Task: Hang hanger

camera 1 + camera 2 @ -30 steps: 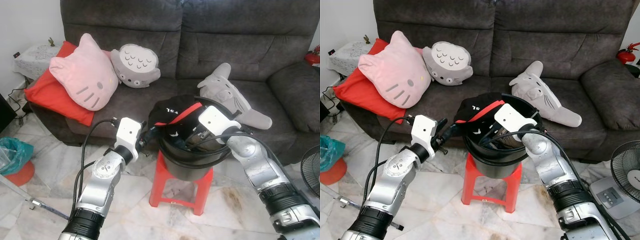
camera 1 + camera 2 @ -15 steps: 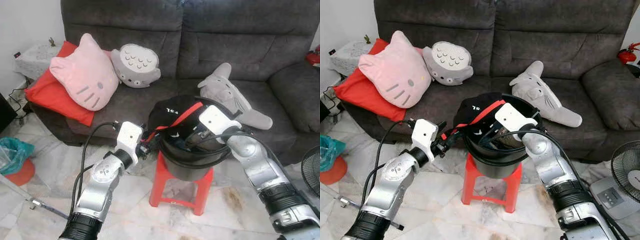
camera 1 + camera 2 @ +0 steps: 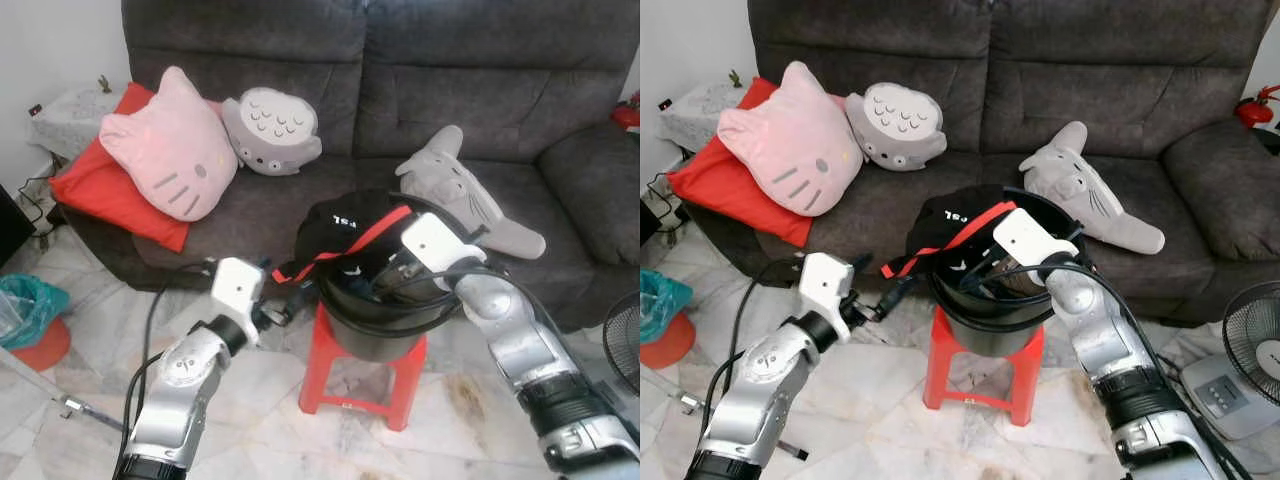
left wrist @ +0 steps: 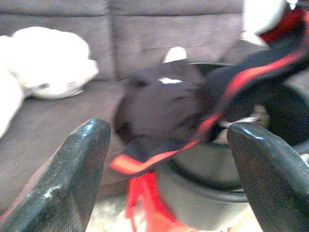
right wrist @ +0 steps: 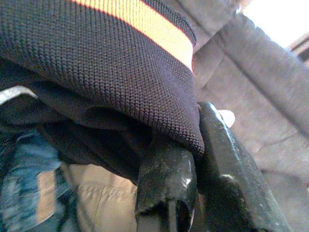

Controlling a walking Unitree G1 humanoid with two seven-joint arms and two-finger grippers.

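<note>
A black bucket [image 3: 372, 330] stands on a red plastic stool [image 3: 340, 378] in front of the sofa. A black garment with a red stripe [image 3: 338, 222] is draped over the bucket's left rim, and more clothes lie inside. My right gripper [image 3: 386, 274] reaches into the bucket and is shut on the black knit fabric [image 5: 111, 72]; its fingers [image 5: 164, 179] pinch the fabric's edge. My left gripper [image 3: 278, 312] hovers left of the bucket, open, apart from the garment's red-edged corner [image 4: 145, 162], which hangs ahead of its fingers [image 4: 82, 159].
The dark grey sofa [image 3: 400, 80] holds a pink cat cushion [image 3: 165, 145], a red cushion [image 3: 95, 185], a grey round plush [image 3: 268, 130] and a grey long-eared plush [image 3: 460, 195]. A fan [image 3: 1250, 345] stands at the right, a teal bag [image 3: 22, 305] at the left on the tiled floor.
My left gripper has drawn back to the left, away from the garment's edge. The right gripper stays shut on the fabric in the bucket.
</note>
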